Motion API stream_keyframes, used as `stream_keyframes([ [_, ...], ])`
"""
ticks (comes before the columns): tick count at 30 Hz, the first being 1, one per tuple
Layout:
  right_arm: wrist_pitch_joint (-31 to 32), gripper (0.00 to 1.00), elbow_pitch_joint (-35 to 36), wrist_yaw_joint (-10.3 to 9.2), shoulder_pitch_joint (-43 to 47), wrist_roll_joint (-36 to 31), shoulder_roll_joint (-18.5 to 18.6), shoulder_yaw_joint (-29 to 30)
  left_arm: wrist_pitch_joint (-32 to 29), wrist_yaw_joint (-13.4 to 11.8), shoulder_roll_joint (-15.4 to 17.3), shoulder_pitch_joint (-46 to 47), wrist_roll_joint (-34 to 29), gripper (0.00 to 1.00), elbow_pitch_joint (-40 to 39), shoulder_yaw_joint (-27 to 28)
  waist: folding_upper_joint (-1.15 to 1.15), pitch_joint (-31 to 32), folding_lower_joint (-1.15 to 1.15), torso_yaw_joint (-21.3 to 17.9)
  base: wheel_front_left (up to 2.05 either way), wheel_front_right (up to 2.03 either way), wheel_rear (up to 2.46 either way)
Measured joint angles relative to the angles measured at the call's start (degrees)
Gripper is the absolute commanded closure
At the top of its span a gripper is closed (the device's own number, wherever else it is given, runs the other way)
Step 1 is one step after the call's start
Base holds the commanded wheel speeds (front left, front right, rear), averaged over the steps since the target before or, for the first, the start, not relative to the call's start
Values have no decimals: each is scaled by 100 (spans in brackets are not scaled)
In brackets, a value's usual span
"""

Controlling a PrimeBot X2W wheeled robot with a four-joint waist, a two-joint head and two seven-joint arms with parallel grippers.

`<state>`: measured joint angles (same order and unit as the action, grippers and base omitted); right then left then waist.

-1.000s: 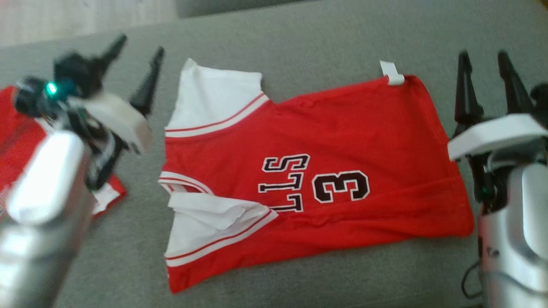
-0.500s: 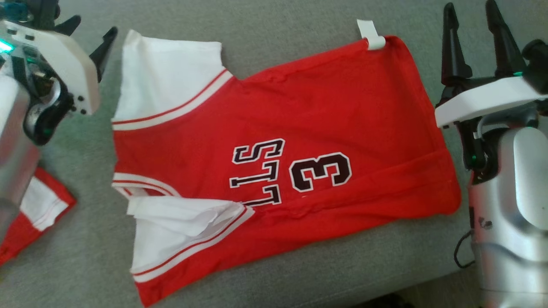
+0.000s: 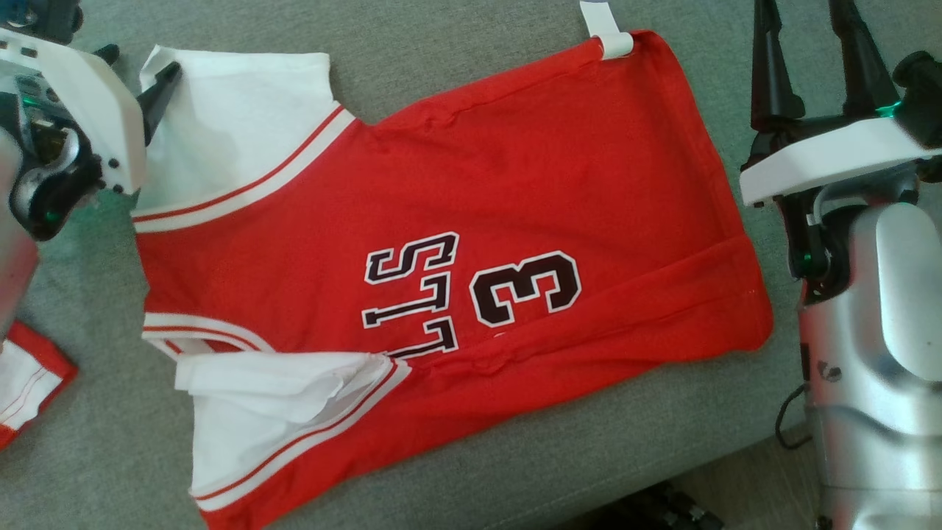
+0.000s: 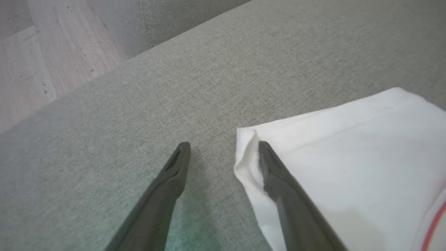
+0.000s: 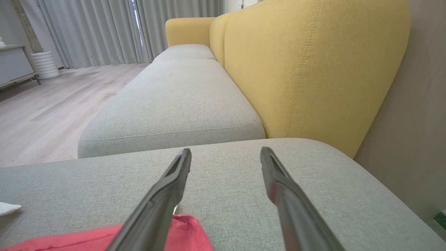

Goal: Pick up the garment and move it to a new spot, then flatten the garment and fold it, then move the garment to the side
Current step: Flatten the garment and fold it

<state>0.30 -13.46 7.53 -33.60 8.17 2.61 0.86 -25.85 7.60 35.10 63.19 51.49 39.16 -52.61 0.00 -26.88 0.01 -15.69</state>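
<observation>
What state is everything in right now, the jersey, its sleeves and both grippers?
Red jersey: spread out on the grey cushion, unfolded.
Upper white sleeve: flat, corner curled.
Lower white sleeve: crumpled, folded over itself.
Left gripper: fingers open, one over the upper sleeve's corner, holding nothing.
Right gripper: fingers open, empty.

The red jersey [image 3: 515, 169] carries a large black numeral 3 [image 3: 525, 288] outlined in white, lying on its side in the head view. Just beside it stand black, white-edged block letters [image 3: 411, 294], also turned sideways: an S, an L, and a second L partly hidden under the folded white sleeve [image 3: 272, 383]. A white tag [image 3: 607, 29] at the jersey's edge shows no readable print.
</observation>
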Motion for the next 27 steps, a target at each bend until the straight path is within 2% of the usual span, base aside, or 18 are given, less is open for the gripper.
stream_keyframes([
  [6, -14, 0, -7, 0, 2, 0, 0, 12, -187, -1, 40, 132, 374, 0, -1, -254, 0, -41, -1, -34, 0, 0, 0],
  [7, -14, 0, -7, 0, 2, 0, 0, 12, -187, -1, 40, 132, 374, 7, -1, -254, 0, -41, -1, -34, 0, 0, 0],
  [8, -14, 0, -19, 0, 2, 0, 0, 22, -220, -1, 54, 135, 464, 63, -48, -309, 0, -42, -1, -28, 0, 0, 0],
  [9, -14, 0, -32, 0, 2, -1, 0, 37, -237, -1, 63, 135, 547, 100, -87, -342, 0, -37, -1, -20, 0, 0, 0],
  [13, -10, 0, -93, 0, 2, -78, 2, 149, -141, 0, 45, 126, 765, 100, -245, -536, 0, 19, -1, 65, 0, 0, 0],
  [17, 134, 0, -192, 0, 2, -227, 2, 164, 510, 0, -8, 114, 743, 100, -224, -597, 0, 150, -1, 198, 0, 0, 0],
  [19, 276, 0, -248, 0, 2, -348, 40, 166, 887, -1, -151, 113, 743, 100, -212, -547, 0, 234, -1, 304, 0, 0, 0],
  [23, 608, 0, -474, 0, -2, -372, 361, 96, 1416, 0, -432, 74, 610, 100, -296, -575, 0, 456, -1, 572, 0, 0, 0],
  [27, 996, 0, -875, 0, -52, -342, 754, -100, 1708, -1, -470, -106, 543, 100, -626, -647, 0, 702, -2, 871, 0, 0, 0],
])
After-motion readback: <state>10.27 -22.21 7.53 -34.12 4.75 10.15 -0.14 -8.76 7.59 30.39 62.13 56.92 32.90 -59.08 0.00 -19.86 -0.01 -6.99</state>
